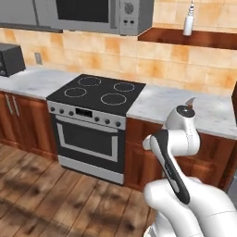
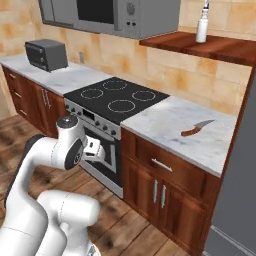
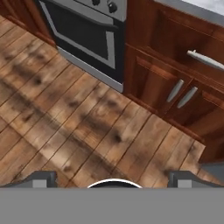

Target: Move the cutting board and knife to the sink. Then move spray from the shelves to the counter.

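The knife (image 2: 196, 128), with a curved silver blade and a reddish-brown handle, lies on the marble counter (image 2: 165, 120) right of the stove; its blade tip (image 1: 190, 100) peeks past my arm in the left base view. The white spray (image 2: 202, 25) (image 1: 188, 21) stands on the reddish-brown shelves (image 2: 210, 47) (image 1: 185, 37) above the counter. My gripper (image 3: 113, 179) is open and empty, with its fingertips (image 3: 41, 178) wide apart. It hangs at about counter height, out in front of the counter and stove, facing the wooden floor. The cutting board and the sink are out of view.
A black glass stovetop (image 1: 99, 92) with an oven (image 1: 88, 139) below sits left of the knife. A dark toaster oven (image 2: 46, 54) stands on the far left counter and a microwave (image 1: 92, 11) hangs above the stove. Cabinet doors with metal handles (image 3: 183, 94) face the gripper.
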You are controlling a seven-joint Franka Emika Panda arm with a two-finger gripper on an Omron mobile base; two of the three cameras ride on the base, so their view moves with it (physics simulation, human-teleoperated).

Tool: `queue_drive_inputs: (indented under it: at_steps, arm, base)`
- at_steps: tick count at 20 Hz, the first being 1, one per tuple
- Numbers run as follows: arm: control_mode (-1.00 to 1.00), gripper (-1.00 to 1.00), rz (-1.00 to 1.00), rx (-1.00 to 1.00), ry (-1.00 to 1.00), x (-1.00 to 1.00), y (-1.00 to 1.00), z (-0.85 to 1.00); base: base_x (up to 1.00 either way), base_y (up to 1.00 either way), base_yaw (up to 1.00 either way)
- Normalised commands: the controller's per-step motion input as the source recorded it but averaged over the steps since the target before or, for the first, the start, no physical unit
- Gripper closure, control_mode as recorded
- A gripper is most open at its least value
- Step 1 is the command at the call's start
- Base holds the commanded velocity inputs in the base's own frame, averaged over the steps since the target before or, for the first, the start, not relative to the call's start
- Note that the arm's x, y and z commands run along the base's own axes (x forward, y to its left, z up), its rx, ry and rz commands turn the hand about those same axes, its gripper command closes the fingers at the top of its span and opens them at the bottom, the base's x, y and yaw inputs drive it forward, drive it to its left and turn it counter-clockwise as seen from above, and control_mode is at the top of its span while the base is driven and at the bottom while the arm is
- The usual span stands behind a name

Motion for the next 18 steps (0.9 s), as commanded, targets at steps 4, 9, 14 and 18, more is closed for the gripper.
queue_drive_inputs:
  at_steps: [4,9,14,18]
  arm:
    - [1.0,-1.0,0.0,0.0,0.0,0.0,0.0,0.0]
    - [1.0,-1.0,0.0,0.0,0.0,0.0,0.0,0.0]
    - [1.0,-1.0,0.0,0.0,0.0,0.0,0.0,0.0]
    - [1.0,-1.0,0.0,0.0,0.0,0.0,0.0,0.0]
  base:
    - [0.6,0.38,-0.45]
    - [0.47,0.36,-0.54]
    - [0.41,0.36,-0.6]
    - [0.42,0.35,-0.56]
